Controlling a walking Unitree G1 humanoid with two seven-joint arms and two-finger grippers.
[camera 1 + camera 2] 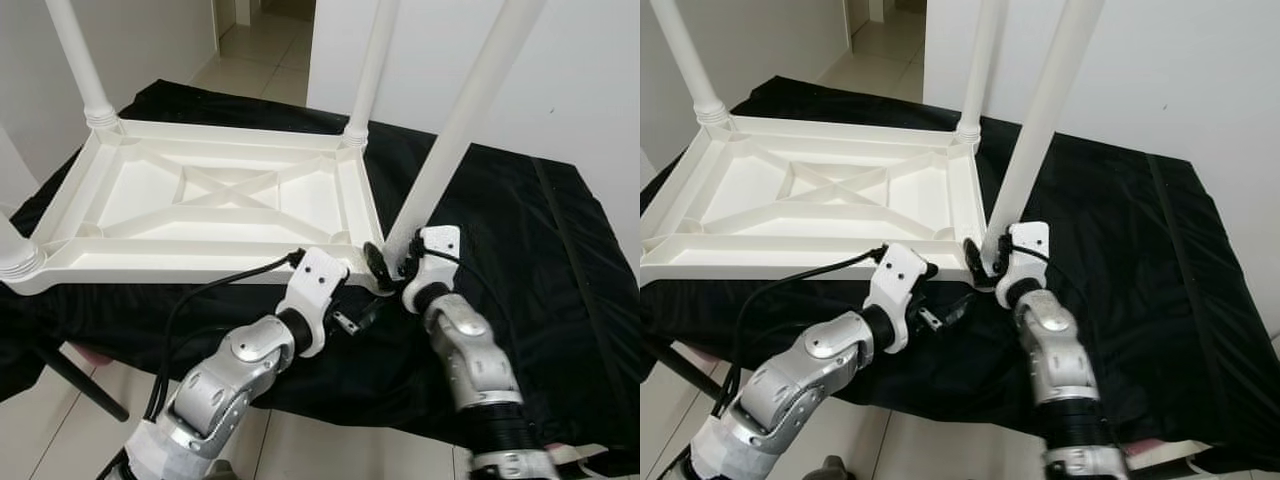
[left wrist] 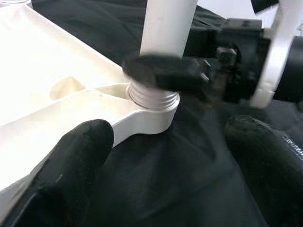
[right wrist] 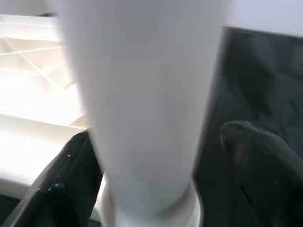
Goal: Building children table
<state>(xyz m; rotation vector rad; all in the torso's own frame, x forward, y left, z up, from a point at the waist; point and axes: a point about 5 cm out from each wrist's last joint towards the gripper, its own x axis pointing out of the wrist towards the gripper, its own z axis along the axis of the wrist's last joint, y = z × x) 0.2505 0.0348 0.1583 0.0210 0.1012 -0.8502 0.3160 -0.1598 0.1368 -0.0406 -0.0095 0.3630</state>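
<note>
An upturned white plastic children's table top [image 1: 215,200] lies underside-up on a desk draped in black cloth [image 1: 520,250], its crossed ribs facing the ceiling. Three white legs stand screwed into its corners: the far-left leg [image 1: 80,65], the far-right leg [image 1: 372,70] and a near-left leg [image 1: 12,250], of which little more than the threaded base shows at the frame's edge. All the legs are cut off at the top of the head views.

At the near-right corner, the right end effector [image 1: 390,265] has its fingers open around the base of the fourth leg [image 1: 460,130], which stands upright. In the left wrist view its black fingers [image 2: 165,71] stand around the leg just above the threaded collar [image 2: 152,97], which sits at the corner socket; how far the thread is seated cannot be made out. The right wrist view is taken up mostly by the blurred white leg, with a dark finger on either side.

The left end effector [image 2: 165,189] hovers just before the same corner, fingers spread, one finger [image 2: 71,165] next to the table top's rim; whether it touches is unclear. A black cable [image 1: 215,290] loops from the left arm across the cloth. Tiled floor [image 1: 265,50] shows beyond the desk.
</note>
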